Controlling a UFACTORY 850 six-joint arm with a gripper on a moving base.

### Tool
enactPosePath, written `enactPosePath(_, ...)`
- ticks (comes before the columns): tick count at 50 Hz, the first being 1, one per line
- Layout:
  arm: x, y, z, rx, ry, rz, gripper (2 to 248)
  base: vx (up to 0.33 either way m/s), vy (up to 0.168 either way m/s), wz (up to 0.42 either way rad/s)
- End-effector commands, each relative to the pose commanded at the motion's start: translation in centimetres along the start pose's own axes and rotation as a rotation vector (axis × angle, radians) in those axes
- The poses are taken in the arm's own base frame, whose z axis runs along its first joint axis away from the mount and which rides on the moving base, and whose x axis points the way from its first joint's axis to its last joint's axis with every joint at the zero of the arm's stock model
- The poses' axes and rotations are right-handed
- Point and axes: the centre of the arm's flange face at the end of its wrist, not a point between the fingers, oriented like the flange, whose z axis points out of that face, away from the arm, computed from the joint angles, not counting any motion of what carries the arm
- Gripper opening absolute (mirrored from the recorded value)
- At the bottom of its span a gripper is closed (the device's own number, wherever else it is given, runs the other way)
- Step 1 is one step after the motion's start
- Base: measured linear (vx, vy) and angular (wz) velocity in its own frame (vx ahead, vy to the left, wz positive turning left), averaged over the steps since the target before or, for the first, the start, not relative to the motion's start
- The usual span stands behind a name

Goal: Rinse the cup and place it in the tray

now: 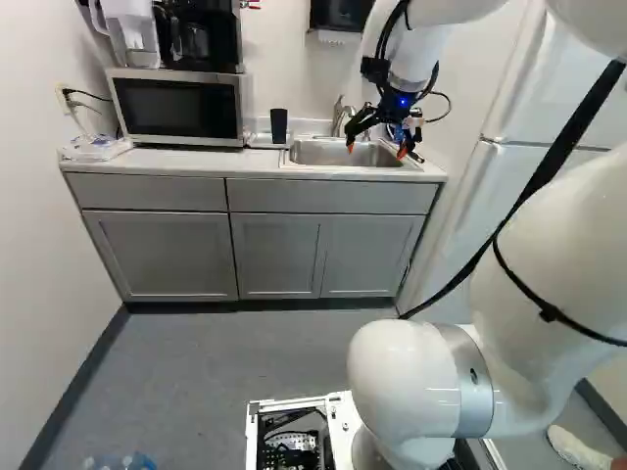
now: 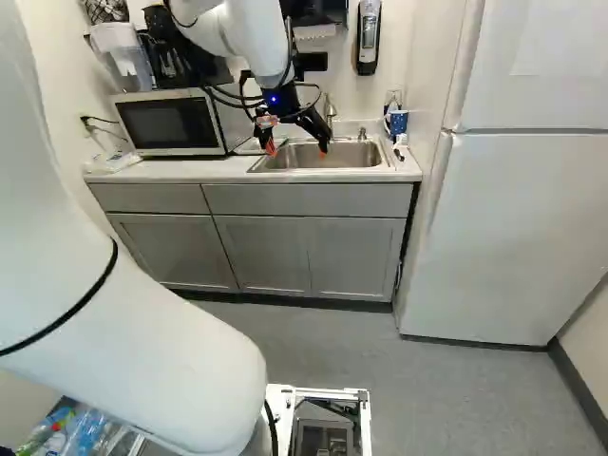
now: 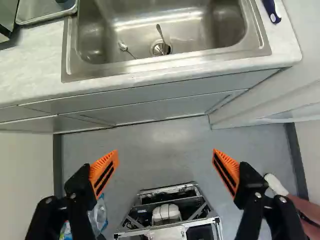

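My gripper [image 1: 375, 150] hangs over the front of the sink [image 1: 345, 155] in the left base view. In the wrist view the gripper [image 3: 165, 154] stands wide open with nothing between its orange pads. A dark cup [image 1: 279, 124] stands upright on the tray [image 1: 259, 140], left of the sink, apart from the gripper. Only a corner of the tray [image 3: 46, 17] shows in the wrist view, with part of a dark thing on it. The faucet [image 2: 330, 109] rises behind the sink.
Two utensils [image 3: 160, 34] lie in the basin. A blue patterned cup [image 2: 396, 123] stands right of the sink, near a dark-handled item [image 3: 272, 11]. A microwave [image 1: 178, 106] is left of the tray. The refrigerator [image 2: 513, 228] stands at the right.
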Motion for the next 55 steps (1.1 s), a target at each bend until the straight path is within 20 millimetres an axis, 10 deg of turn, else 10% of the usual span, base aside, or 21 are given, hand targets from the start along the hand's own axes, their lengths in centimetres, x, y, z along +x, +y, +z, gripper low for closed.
enactPosePath(55,-6.1,-1.5,8.1,0.014,0.208,-0.043,247,0.000,0.000,0.000)
